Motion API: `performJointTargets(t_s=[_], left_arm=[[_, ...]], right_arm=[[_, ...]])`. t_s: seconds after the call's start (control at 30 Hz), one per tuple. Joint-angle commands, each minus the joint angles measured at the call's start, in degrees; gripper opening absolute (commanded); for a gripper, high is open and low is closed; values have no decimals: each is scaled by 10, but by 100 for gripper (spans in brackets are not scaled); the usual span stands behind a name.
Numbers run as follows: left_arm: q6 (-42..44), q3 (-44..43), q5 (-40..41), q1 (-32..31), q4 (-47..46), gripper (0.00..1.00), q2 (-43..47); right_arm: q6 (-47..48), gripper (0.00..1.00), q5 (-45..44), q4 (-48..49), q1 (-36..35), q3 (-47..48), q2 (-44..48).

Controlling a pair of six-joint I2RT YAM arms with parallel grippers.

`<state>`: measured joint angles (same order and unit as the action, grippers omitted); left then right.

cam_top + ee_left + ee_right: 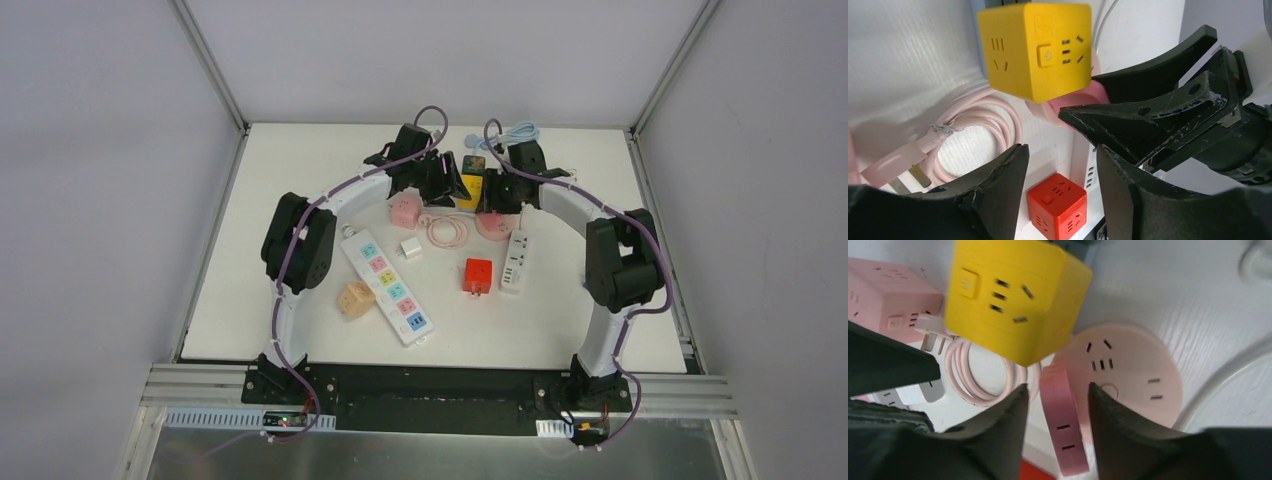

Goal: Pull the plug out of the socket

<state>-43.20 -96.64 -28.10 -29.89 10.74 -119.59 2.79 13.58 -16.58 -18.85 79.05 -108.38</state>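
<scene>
Plug (473, 162): not confirmed. Taken, on judgement, to be the deeper-pink block standing on the pink round socket, by the right gripper. Too small in the overhead view to verify seating. Pink cable (993, 125) ruled out: coiled beside the cube, prongs bare and free.

Right gripper (1055, 387): about half open around the deeper-pink block on the pink round socket (1128, 370), just beside the yellow cube. Not clamped on that block; contact on the outer finger not fully verified. Probable reason: getting a hold on the plug for the pull.

Left gripper (1063, 155): roughly half open, holding nothing. Levelled at the yellow cube from the opposite side, with only the red cube (1055, 205) visible through the gap. Probable reason: lined up to steady the round socket. Separation not yet made.
</scene>
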Motion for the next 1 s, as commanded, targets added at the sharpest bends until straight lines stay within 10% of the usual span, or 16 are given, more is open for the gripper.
performJointTargets(t_s=[0.0,0.17,0.43,0.97], left_arm=[[27,21,6,-16,-41,54,-12],[65,8,11,-17,-10,54,-10],[65,16,5,-25,-10,43,-21],[91,6,-1,-59,-4,32,-78]], right_arm=[[-69,55,-4,17,2,-47,33],[-75,59,-30,9,2,-46,40],[-72,21,-31,-10,-4,-49,42],[-166,0,-52,25,-46,-77,53]])
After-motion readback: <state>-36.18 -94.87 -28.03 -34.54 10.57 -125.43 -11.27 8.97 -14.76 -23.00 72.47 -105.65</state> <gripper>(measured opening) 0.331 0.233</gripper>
